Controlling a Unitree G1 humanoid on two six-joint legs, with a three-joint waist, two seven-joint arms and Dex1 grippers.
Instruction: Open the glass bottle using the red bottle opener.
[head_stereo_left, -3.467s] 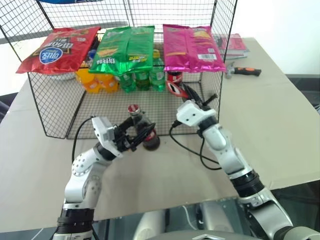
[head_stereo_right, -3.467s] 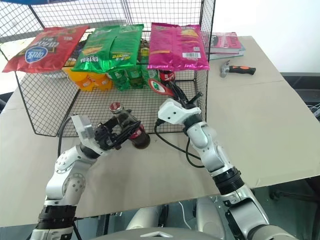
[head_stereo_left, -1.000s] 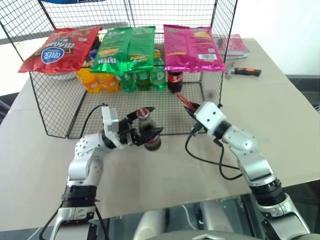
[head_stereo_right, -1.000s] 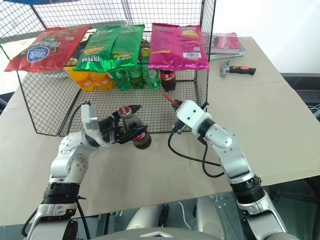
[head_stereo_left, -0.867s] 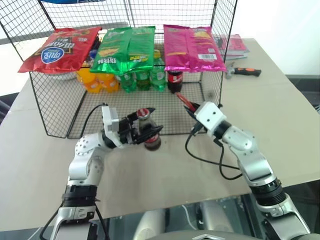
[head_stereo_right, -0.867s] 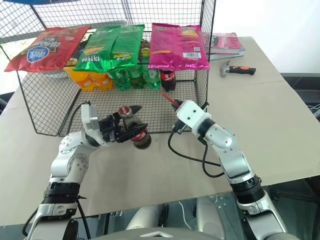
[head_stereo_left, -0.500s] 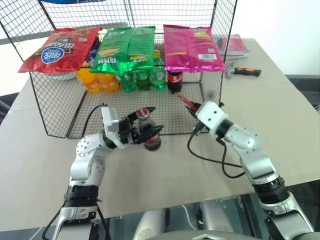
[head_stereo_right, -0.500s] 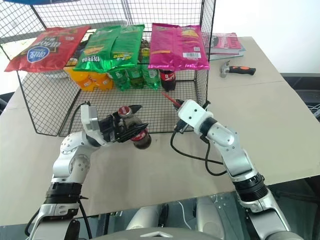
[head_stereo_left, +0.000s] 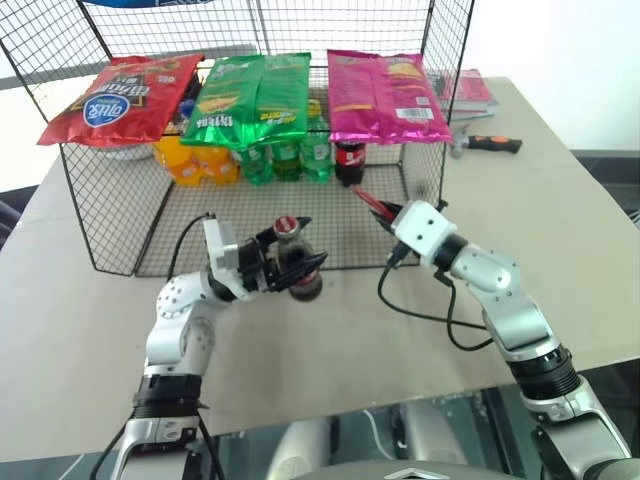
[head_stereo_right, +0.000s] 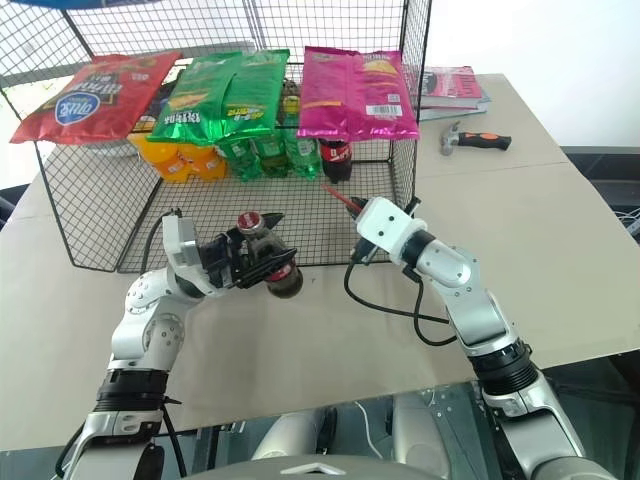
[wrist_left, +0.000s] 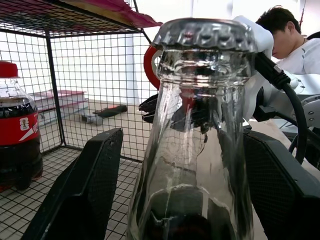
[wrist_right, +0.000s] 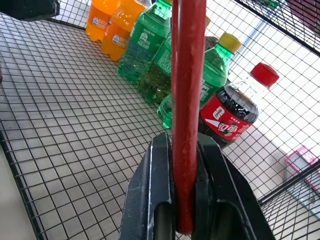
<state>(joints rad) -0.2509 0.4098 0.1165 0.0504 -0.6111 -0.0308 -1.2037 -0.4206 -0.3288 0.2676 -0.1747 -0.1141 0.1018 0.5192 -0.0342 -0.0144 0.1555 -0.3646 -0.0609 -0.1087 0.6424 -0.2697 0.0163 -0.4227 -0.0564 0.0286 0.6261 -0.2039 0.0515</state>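
Observation:
The glass bottle (head_stereo_left: 296, 268), dark cola with a red label and a crown cap (head_stereo_left: 287, 225), stands at the front edge of the wire cage. My left gripper (head_stereo_left: 311, 242) reaches in from the left and is open around the bottle's body, one black finger (wrist_left: 85, 190) on each side. To the right, apart from the bottle, my right gripper (head_stereo_left: 386, 214) is shut on the red bottle opener (wrist_right: 187, 100). The opener's red tip (head_stereo_left: 367, 199) points up and away toward the cage. In the left wrist view the opener's ring (wrist_left: 149, 65) shows behind the bottle's neck.
The wire cage (head_stereo_left: 110, 200) holds orange bottles (head_stereo_left: 185, 160), green bottles (head_stereo_left: 285, 160) and another cola bottle (head_stereo_left: 348, 160); chip bags (head_stereo_left: 250, 95) lie on its top. A hammer (head_stereo_left: 490, 143) and books (head_stereo_left: 468, 90) lie at the far right. A person (wrist_left: 282, 35) shows beyond the table (head_stereo_left: 330, 340).
Since the oldest frames my right hand has drawn back to the right, away from the bottle, which now stands more upright. My right hand has also moved down, and my left gripper has opened wider.

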